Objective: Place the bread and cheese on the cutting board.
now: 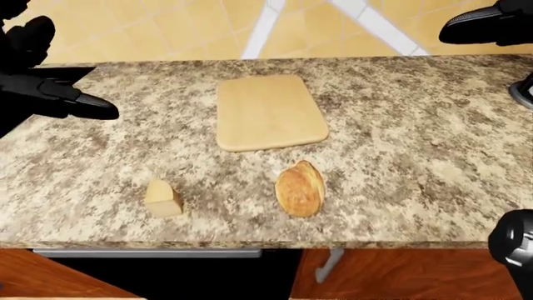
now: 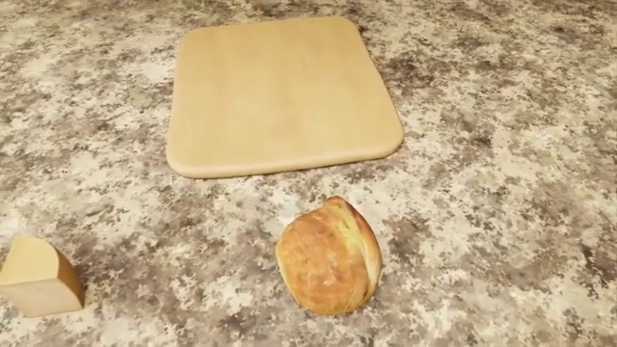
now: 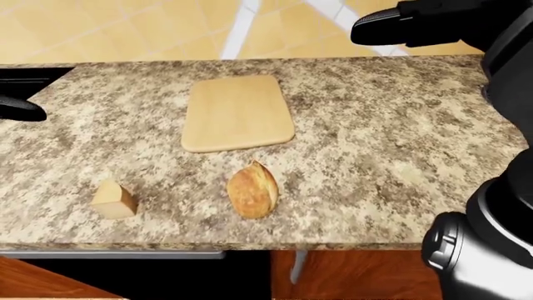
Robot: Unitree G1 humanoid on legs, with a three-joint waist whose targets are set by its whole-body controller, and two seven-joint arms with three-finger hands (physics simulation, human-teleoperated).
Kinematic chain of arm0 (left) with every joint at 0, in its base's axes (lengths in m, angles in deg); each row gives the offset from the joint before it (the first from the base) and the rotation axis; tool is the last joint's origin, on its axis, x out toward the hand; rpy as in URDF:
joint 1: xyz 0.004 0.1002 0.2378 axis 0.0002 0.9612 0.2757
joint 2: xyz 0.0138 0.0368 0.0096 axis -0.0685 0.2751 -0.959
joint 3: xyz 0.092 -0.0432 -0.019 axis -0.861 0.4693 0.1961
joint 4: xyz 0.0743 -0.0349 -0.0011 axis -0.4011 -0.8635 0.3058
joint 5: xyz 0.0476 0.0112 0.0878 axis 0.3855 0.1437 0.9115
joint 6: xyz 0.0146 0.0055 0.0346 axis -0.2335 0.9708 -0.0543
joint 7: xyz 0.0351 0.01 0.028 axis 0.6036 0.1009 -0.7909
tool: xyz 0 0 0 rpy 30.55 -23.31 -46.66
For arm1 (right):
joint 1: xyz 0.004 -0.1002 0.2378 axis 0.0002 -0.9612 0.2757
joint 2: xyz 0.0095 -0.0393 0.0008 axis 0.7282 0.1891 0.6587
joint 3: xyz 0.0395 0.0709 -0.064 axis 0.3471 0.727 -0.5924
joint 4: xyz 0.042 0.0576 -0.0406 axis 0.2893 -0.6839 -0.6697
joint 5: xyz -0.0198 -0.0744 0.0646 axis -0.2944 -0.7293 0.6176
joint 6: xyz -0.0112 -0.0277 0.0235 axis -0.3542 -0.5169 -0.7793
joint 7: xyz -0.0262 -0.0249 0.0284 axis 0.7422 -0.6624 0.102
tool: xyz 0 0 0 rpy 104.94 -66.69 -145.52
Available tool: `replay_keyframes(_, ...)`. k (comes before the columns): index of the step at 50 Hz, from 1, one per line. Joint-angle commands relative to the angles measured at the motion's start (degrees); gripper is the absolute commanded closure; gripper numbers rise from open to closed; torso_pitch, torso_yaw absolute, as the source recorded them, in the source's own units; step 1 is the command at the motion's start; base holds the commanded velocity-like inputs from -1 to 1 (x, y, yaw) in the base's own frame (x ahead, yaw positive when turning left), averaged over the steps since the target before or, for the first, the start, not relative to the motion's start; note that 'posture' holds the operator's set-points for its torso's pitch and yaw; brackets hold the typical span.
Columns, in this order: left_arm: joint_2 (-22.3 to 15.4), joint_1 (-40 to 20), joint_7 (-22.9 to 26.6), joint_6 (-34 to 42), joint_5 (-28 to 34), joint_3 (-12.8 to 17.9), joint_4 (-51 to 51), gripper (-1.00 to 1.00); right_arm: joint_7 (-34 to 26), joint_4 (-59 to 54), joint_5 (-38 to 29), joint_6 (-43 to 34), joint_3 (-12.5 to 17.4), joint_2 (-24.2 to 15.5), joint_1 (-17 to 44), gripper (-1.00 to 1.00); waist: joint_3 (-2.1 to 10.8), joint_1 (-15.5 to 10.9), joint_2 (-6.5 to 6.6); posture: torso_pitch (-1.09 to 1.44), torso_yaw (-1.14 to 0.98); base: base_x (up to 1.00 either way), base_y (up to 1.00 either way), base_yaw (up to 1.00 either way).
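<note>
bare cutting board [image 2: 280, 94], bread [image 2: 330, 256], cheese [image 2: 38, 278]

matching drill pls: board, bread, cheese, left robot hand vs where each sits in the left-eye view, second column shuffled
Things:
1. cutting board
2. bread
3. cheese
4. left robot hand

Places in the left-eye view:
A. lower left on the counter, near its bottom edge
B. left edge, above the counter
C. centre, nothing on it
D. just below the board, apart from it

Pairs: 1-C, 2-D, 3-A, 4-B
</note>
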State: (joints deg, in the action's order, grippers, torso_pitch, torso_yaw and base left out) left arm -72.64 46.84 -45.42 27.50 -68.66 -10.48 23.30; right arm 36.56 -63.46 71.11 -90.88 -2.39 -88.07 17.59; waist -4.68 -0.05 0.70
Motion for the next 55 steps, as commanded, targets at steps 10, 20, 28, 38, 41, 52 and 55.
replay_keyframes(10,-1.7,1.9,17.2,3.5,11.4,11.4,8.0,-1.0,-2.4,1.5,-3.5,1.0,0.0,0.2,1.5,-1.0,1.37,0.0,-0.17,0.0,0.0,0.0,0.0,0.0)
replay_keyframes(20,0.2,8.6,22.9,4.2,13.9,14.2,15.9,-1.0,-3.7,1.8,-4.9,0.8,0.5,1.0,1.4,-1.0,1.26,-0.3,0.1,0.0,0.0,0.0,0.0,0.0)
replay_keyframes(28,13.9,14.7,23.3,-12.1,24.7,7.1,11.4,-1.0,-4.5,1.8,-5.9,0.9,0.6,1.6,1.3,-1.0,1.5,-0.4,-0.14,0.0,0.0,0.0,0.0,0.0)
replay_keyframes(38,24.3,16.8,28.1,-18.9,33.7,5.1,11.7,-1.0,-4.7,2.2,-6.5,0.7,0.7,2.3,0.9,-1.0,2.26,-0.5,-1.22,0.0,0.0,0.0,0.0,0.0)
replay_keyframes(41,25.0,16.7,29.3,-18.4,34.7,5.6,12.5,-1.0,-4.9,2.0,-6.7,0.8,0.7,2.2,1.1,-1.0,2.45,-0.6,-1.28,0.0,0.0,0.0,0.0,0.0)
replay_keyframes(52,24.4,16.8,32.2,-17.1,33.4,8.2,14.4,-1.0,-4.7,2.2,-6.7,0.7,1.0,2.3,1.3,-1.0,2.49,-0.8,-0.96,0.0,0.0,0.0,0.0,0.0)
replay_keyframes(55,25.8,17.7,32.2,-17.3,32.7,8.4,15.9,-1.0,-4.7,2.1,-6.7,0.9,0.8,2.3,1.1,-1.0,2.52,-0.8,-0.9,0.0,0.0,0.0,0.0,0.0)
